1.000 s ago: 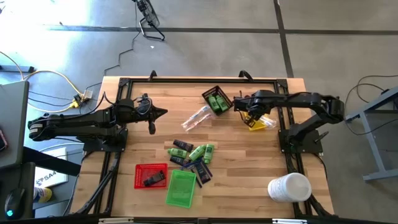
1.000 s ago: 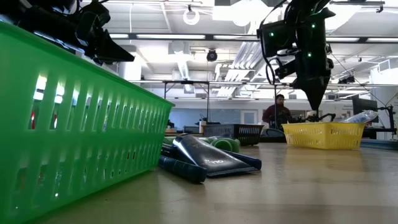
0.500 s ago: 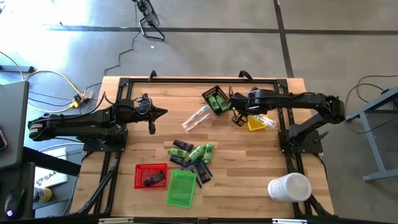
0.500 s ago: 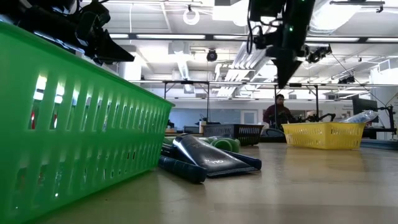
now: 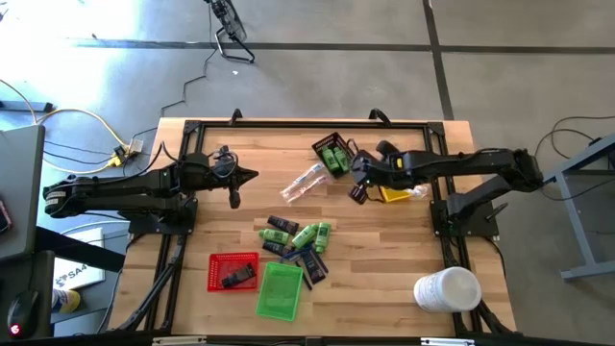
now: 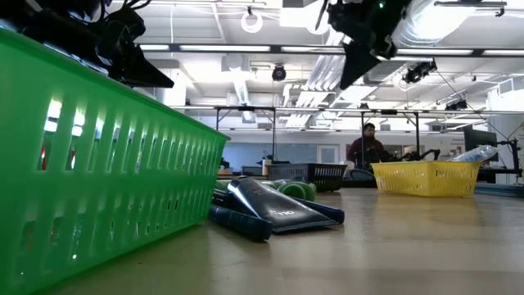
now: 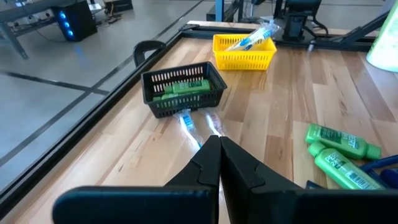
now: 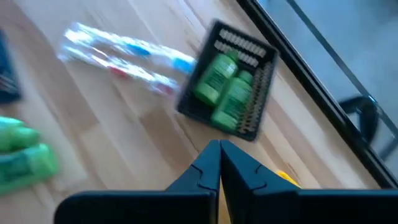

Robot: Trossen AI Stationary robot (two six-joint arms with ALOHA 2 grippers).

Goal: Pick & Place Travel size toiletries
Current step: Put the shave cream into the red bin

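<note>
Seen from above, the right gripper (image 5: 357,191) hangs just right of frame centre, fingers pressed together and empty, between the black tray (image 5: 334,156) of green bottles and the yellow tray (image 5: 395,193). The clear-wrapped sticks (image 5: 302,183) lie loose left of it; a cluster of green bottles (image 5: 306,234) and dark packets (image 5: 309,263) sits lower centre, above the red tray (image 5: 233,271) and the green tray (image 5: 280,290). The left gripper (image 5: 240,176), also pinched shut and empty, waits at centre left. A white cylinder (image 5: 447,290) stands lower right.

At table height, the green tray's wall (image 6: 106,172) fills the left; a dark packet (image 6: 274,208) rests mid-frame, and the yellow tray (image 6: 426,177) stands at right.

The left wrist camera shows closed fingers (image 7: 211,163) aimed at the sticks (image 7: 194,128), the black tray (image 7: 183,90) beyond.

The right wrist camera looks past shut fingers (image 8: 214,163) at the black tray (image 8: 233,81) and the sticks (image 8: 124,58) at upper left.

The step appears to be a reach for the next item; the right gripper would need to spread its fingers before descending, likely over the sticks.
</note>
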